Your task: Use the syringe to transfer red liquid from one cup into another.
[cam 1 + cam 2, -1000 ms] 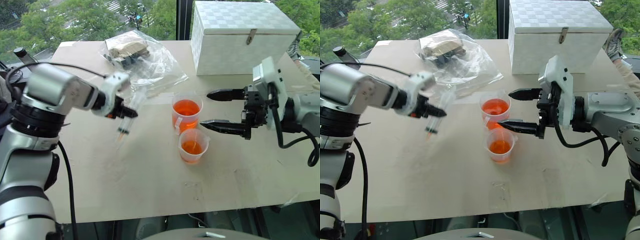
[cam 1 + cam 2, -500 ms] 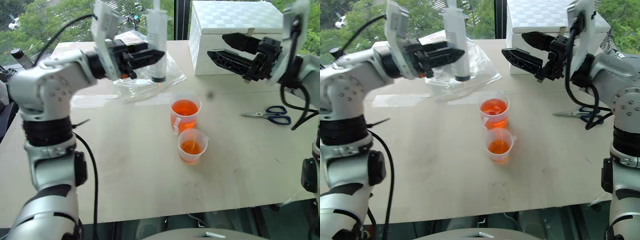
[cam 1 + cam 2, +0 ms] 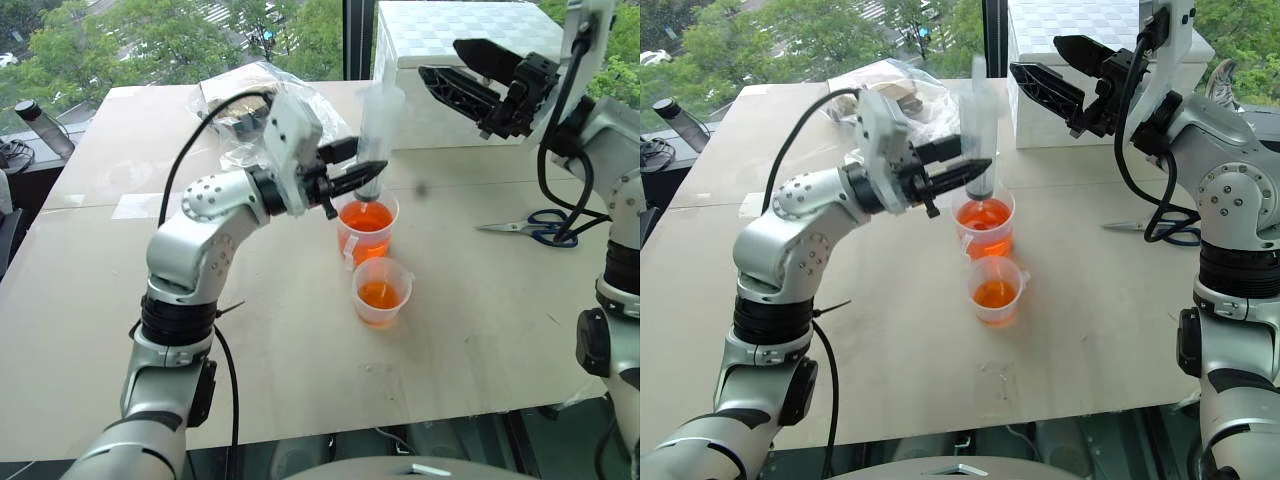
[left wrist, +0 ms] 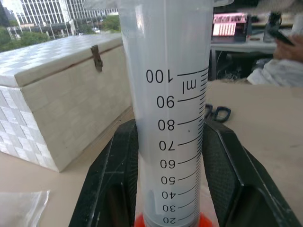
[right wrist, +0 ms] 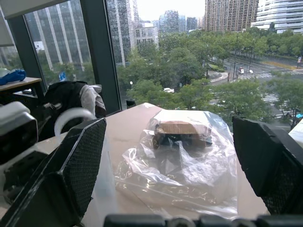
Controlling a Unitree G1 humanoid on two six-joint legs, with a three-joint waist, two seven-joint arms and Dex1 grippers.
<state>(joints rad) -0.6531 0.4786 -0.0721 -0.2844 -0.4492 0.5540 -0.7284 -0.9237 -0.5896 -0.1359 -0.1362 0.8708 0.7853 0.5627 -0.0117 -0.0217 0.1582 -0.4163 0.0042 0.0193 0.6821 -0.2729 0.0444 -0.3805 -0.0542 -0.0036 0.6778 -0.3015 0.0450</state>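
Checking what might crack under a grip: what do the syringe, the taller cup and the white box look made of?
Syringe: clear, smooth plastic, black printed scale. Taller cup: thin clear plastic, red liquid showing through its wall. White box: seemingly woven, checkered panels with a metal latch; material uncertain.

White woven box (image 3: 470, 60) with metal latch at far edge of table (image 3: 100, 300). Clear plastic bag (image 3: 245, 95) with dark items inside, left of the box. Scissors (image 3: 545, 225) with blue handles in front of the box, nearer the right edge. Dark bottle (image 3: 45, 125) off the table's left side.
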